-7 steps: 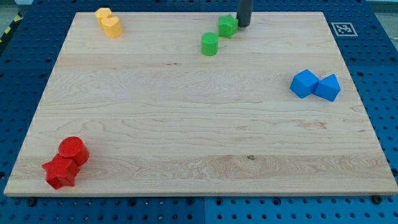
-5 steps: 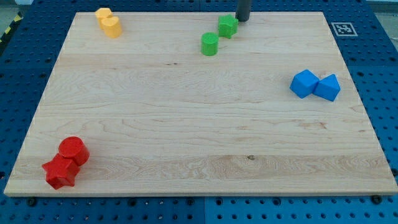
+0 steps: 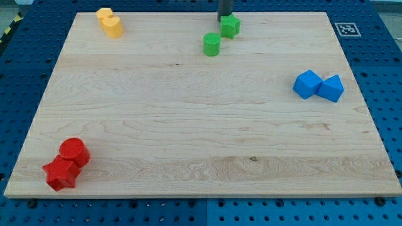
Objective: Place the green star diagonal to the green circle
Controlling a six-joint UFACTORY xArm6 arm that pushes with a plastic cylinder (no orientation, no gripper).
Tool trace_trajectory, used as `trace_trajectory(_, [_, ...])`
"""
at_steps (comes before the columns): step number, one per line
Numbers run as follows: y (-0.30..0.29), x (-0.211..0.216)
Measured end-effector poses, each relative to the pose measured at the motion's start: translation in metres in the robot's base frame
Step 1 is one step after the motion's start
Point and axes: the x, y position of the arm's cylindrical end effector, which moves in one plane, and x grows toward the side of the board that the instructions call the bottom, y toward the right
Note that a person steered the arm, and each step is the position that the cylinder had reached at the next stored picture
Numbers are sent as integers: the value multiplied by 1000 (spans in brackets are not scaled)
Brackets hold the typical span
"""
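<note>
The green star [image 3: 230, 26] sits near the view's top edge of the wooden board [image 3: 201, 125]. The green circle [image 3: 211, 44] stands just below and to the left of it, diagonally, with a small gap between them. My tip [image 3: 225, 18] is at the view's top, right behind the green star's upper left side, close to it or touching it. The rod runs up out of the frame.
Two yellow blocks [image 3: 109, 22] sit together at the top left. A blue cube [image 3: 308, 84] and a blue wedge-like block [image 3: 331, 88] touch at the right. A red cylinder [image 3: 74, 151] and a red star [image 3: 60, 173] sit at the bottom left. A marker tag [image 3: 345, 28] is at the top right.
My tip has moved left along the top edge, from the green star's upper right to its upper left. The green star and the other blocks have not visibly moved.
</note>
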Motion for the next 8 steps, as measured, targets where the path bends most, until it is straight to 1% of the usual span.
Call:
trace_trajectory(2, [32, 47])
trace_trajectory(3, [36, 70])
trace_trajectory(5, [40, 78])
trace_trajectory(7, [44, 109])
trace_trajectory(8, [59, 115])
